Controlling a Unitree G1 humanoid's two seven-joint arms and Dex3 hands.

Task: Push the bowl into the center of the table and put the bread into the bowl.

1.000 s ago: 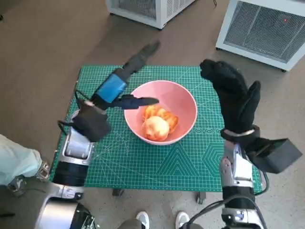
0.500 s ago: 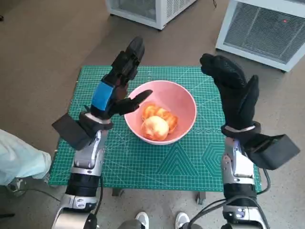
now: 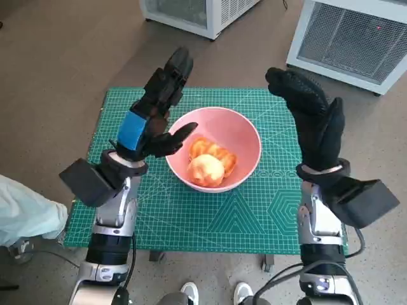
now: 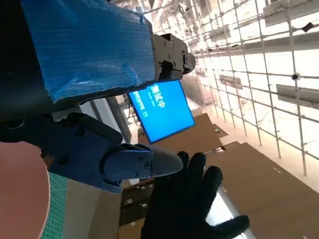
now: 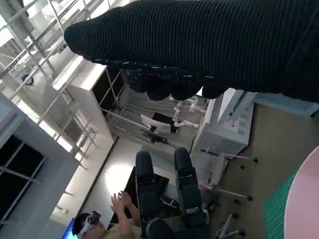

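While both hands hang raised above the table (image 3: 127,219), the pink bowl (image 3: 245,136) sits about at the middle of the green mat, with the bread (image 3: 208,164) already lying inside it as orange-brown pieces. The left hand (image 3: 156,111) is just left of the bowl, fingers spread and holding nothing; its thumb reaches over the near left rim, and whether it touches is hard to say. The right hand (image 3: 311,117) stands upright to the right of the bowl, clear of the rim, open and empty. Of the two, the left is nearer the bowl. By my judgement both steps look done, so any coming move is a withdrawal. Neither wrist view helps much: each shows mostly the room, with only a sliver of pink rim.
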